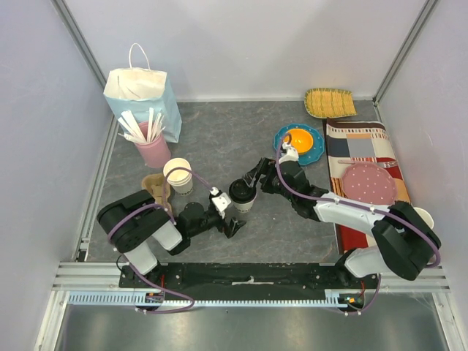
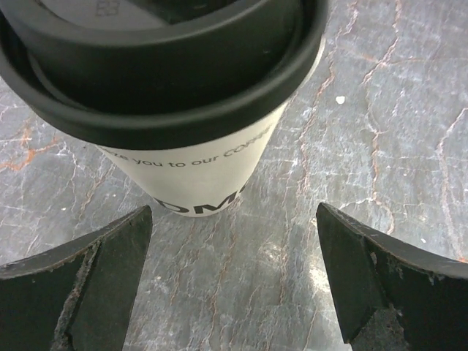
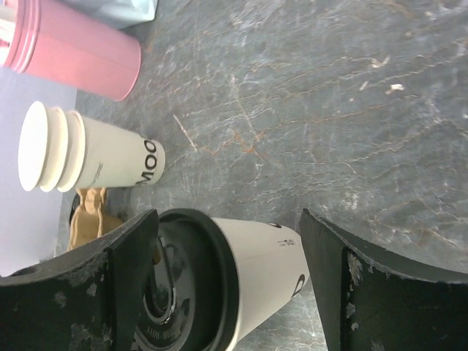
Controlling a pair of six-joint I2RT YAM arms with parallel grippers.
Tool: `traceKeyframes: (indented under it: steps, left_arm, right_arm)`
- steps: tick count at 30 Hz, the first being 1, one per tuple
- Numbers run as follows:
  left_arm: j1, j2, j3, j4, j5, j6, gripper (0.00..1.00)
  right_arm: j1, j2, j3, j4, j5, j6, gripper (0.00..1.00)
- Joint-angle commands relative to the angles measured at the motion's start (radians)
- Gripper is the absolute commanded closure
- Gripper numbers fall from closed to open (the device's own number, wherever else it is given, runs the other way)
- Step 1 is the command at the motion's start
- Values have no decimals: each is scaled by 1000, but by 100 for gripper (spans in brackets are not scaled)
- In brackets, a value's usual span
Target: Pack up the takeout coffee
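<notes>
since the near edge comes first, the left arm (image 1: 146,223) is noted first: it is folded low over the bench (image 1: 219,146), elbow back by its base, forearm laid out to the right. the left fingers (image 2: 95,285) are spread wide and nothing is held between them. the coffee (image 1: 243,196) is seen just beyond their tips and is not bracketed by them.

the coffee is stood upright near the middle of the bench, black lid (image 2: 168,80) up, its long axis vertical. on its far side the right arm (image 1: 344,212) is stretched leftward across the bench, with the wrist rolled so that the coffee appears sideways in that arm's camera. the right fingers (image 3: 380,292) are spread along the coffee's long axis, one at the lid, the other toward the base. one is close against the lid rim, a clear gap is left at the other, and no pinch is shown.

the right fingers are judged not yet well placed, since a turn of the hand is needed before closing across the axis.

farther back on the left, stacked cups (image 1: 178,174), a pink cup (image 1: 153,150) and a paper bag (image 1: 142,91) are stood. the bag is judged the likely destination.
</notes>
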Motion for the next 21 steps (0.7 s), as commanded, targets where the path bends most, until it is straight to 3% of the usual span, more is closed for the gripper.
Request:
traceKeyframes:
  steps: [1,11,15,18,21]
  left_arm:
    - [-8,94,6,394,-43,48,0]
    - [-7,82,9,390,-92,42,0]
    - [-4,56,0,389,-65,27,0]
    - [-4,59,-3,390,-71,27,0]
    - [-2,56,-3,389,-56,21,0]
  right_arm:
    - [1,-59,-28,-13,126,169,14]
    - [5,-66,-107,107,105,332,10]
    - [-35,-78,-77,70,89,306,9]
    - [-87,-115,-48,-45,98,263,14]
    - [-156,-144,-83,-56,53,271,26]
